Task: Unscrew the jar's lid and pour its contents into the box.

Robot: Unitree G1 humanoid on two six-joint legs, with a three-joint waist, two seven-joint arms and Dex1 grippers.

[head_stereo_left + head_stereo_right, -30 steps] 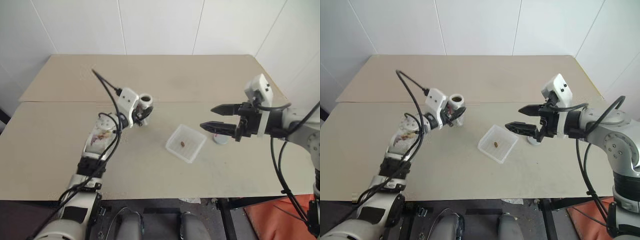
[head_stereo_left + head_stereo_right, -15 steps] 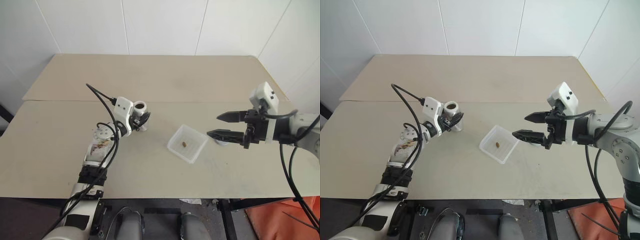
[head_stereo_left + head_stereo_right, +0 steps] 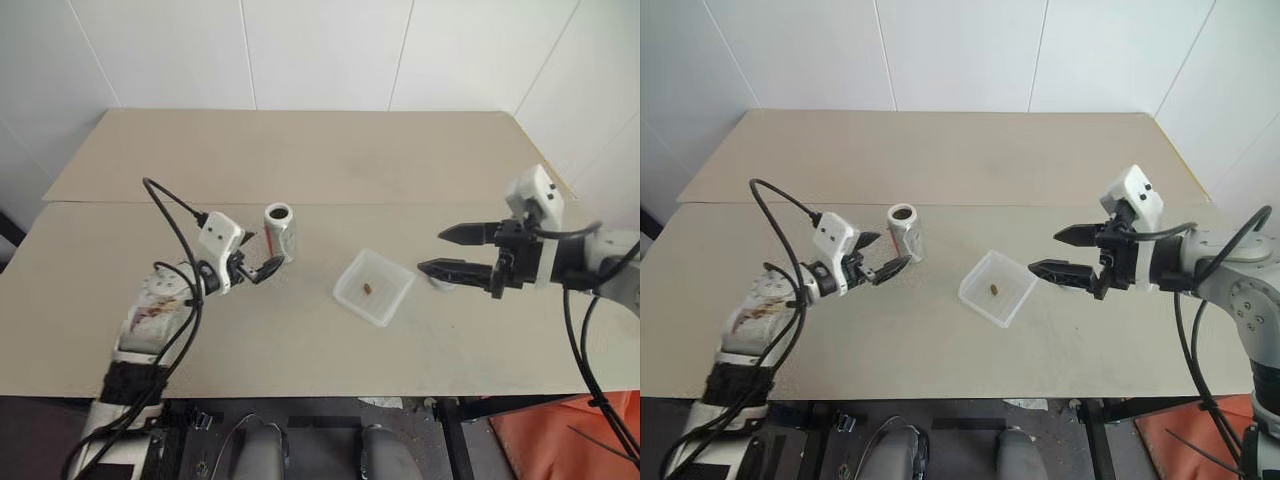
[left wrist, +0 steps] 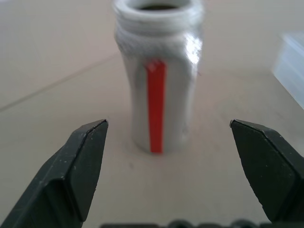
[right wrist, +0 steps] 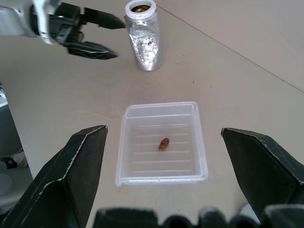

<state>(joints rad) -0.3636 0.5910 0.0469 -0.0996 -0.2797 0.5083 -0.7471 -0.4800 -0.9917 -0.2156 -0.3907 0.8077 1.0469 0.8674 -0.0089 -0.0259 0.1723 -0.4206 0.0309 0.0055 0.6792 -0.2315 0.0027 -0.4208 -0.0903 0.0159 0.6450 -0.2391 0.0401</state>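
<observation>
Jar (image 3: 279, 231) stands upright, left of frame centre, just ahead of the spread-open left gripper (image 3: 262, 268); right gripper (image 3: 447, 250) gapes empty.

Setting: a bare test room or lab, as I see it. Plain beige table (image 3: 330, 150) made of two boards joined by a seam, white panelled walls (image 3: 320, 50) at 12 o'clock, orange cloth (image 3: 545, 435) on the floor at 4 o'clock.
</observation>
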